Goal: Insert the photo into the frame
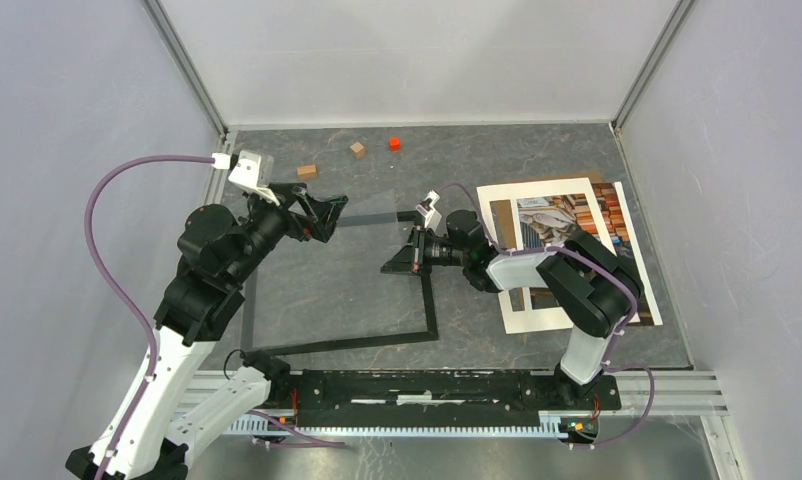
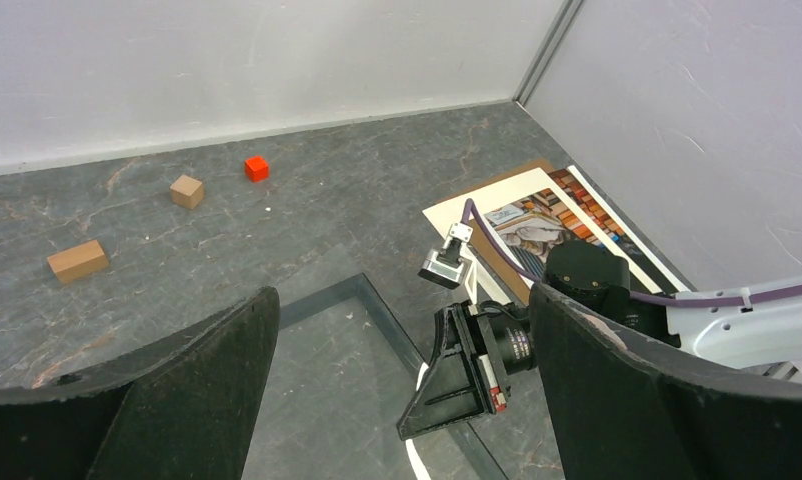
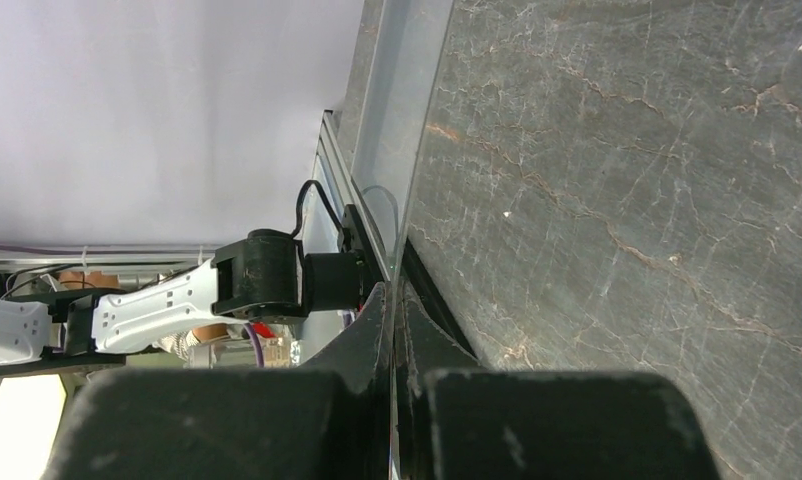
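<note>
The black frame lies flat on the dark table, left of centre; its far corner shows in the left wrist view. The photo lies at the right under a white mat, partly covered by my right arm. My right gripper reaches over the frame's right edge, shut on the edge of a thin clear sheet; it also shows in the left wrist view. My left gripper hangs open over the frame's far left corner, nothing between its fingers.
Two wooden blocks and a small red cube lie near the back wall. A brown backing board peeks from under the mat. Grey walls close in the sides and back. A metal rail runs along the near edge.
</note>
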Robot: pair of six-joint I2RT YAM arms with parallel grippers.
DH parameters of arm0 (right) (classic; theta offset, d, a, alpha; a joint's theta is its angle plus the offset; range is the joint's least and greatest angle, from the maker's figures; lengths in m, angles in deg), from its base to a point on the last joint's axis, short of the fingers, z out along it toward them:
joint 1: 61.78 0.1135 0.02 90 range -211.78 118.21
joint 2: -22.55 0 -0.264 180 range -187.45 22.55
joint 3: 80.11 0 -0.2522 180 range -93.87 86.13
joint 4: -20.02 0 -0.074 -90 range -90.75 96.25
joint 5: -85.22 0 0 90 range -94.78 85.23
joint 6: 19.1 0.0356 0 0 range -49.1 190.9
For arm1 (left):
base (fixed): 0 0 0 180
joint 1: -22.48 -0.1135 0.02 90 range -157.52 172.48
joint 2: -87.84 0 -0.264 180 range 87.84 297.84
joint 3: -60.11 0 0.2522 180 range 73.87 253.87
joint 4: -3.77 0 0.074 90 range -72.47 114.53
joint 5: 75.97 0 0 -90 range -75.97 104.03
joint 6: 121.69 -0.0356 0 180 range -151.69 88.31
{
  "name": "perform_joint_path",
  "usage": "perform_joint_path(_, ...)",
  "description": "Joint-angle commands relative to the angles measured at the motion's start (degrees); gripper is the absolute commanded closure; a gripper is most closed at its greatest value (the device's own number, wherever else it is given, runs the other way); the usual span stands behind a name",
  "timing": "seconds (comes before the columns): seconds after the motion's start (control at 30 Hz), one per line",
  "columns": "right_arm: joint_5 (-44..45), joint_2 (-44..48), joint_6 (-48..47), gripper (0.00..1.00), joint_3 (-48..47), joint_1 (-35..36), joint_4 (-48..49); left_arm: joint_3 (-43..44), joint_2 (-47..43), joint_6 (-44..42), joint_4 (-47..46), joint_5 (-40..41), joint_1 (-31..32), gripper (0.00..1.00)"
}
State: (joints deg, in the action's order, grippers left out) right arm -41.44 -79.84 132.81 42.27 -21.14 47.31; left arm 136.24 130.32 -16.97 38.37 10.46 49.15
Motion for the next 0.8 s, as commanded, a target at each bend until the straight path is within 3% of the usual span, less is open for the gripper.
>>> perform_joint_path(0.0,-1.22,1.93,-1.80,1.00,0.82,-0.63,1.16,-0.40,0.08,-0.83,-2.63,-0.53,-0.48,0.00)
perform_joint_path(0.77,-3.50,0.87,-3.96,1.00,-0.10,-1.84,-0.85,-0.58,-0.09,-0.92,-2.71,-0.64,-0.52,0.00)
